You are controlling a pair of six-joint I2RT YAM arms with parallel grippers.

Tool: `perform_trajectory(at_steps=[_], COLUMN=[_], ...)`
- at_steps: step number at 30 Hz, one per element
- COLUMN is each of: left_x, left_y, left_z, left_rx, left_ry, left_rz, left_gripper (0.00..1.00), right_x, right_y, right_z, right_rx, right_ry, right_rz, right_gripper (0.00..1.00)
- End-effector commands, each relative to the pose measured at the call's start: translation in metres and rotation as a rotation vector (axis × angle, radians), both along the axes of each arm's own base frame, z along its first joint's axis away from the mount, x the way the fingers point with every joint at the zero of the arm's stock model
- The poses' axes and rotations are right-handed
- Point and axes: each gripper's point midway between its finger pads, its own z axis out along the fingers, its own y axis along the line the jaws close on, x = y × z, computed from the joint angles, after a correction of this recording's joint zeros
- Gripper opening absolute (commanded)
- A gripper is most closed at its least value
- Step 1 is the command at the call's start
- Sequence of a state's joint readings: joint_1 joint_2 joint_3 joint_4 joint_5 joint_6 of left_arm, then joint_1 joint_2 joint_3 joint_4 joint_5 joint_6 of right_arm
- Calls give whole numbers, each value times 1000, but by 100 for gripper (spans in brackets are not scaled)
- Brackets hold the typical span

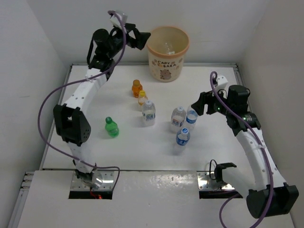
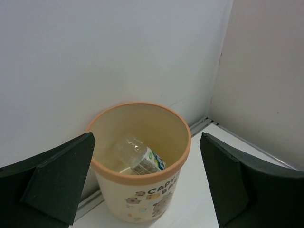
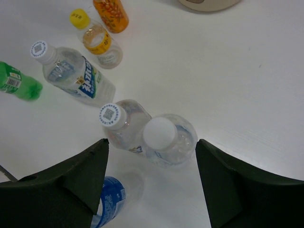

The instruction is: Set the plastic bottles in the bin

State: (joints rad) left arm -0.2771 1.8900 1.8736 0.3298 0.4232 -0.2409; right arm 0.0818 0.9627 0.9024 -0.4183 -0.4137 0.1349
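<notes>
The left hand (image 1: 144, 39) hangs with fingers spread wide just left of the bin (image 1: 167, 64) at the far edge of the tabletop (image 1: 142, 154), one clear bottle (image 2: 142, 157) lying inside, while the right hand (image 1: 196, 107), fingers apart and gripping nothing, hovers over two white-capped bottles (image 3: 168, 138) standing side by side at mid-right.

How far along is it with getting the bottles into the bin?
Done: one clear bottle lies inside the bin; the left hand hangs open by it, empty. In hand: nothing gripped; the right hand is open over a plain white-capped bottle. Left: seven bottles on the table.
</notes>
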Motion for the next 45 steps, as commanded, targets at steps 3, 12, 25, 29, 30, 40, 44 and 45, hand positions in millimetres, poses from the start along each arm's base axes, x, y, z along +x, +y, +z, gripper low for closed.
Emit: perform_trajectory(at_steps=[3, 12, 25, 29, 30, 40, 44, 45], left_x=[-48, -57, -56, -57, -60, -78, -91, -100], left_y=[42, 62, 78, 87, 91, 132, 135, 128], left_z=[33, 16, 1, -8, -3, -44, -65, -70], left_rx=[2, 19, 37, 42, 43, 89, 147, 169], left_ry=[-52, -7, 22, 41, 31, 148, 165, 182], left_rz=[15, 37, 58, 69, 70, 109, 77, 26], left_gripper=[100, 100, 100, 100, 100, 97, 95, 92], right_x=[16, 34, 35, 36, 37, 100, 138, 157], right_y=[10, 5, 13, 13, 13, -9, -1, 4], right_z=[4, -14, -35, -33, -30, 162, 236, 229], right_rx=[-33, -106, -122, -128, -128, -164, -132, -120], right_ry=[-86, -97, -58, -64, -71, -470, -622, -603], right_rz=[16, -26, 24, 30, 31, -94, -112, -109], right_gripper=[73, 68, 42, 28, 23, 5, 4, 2])
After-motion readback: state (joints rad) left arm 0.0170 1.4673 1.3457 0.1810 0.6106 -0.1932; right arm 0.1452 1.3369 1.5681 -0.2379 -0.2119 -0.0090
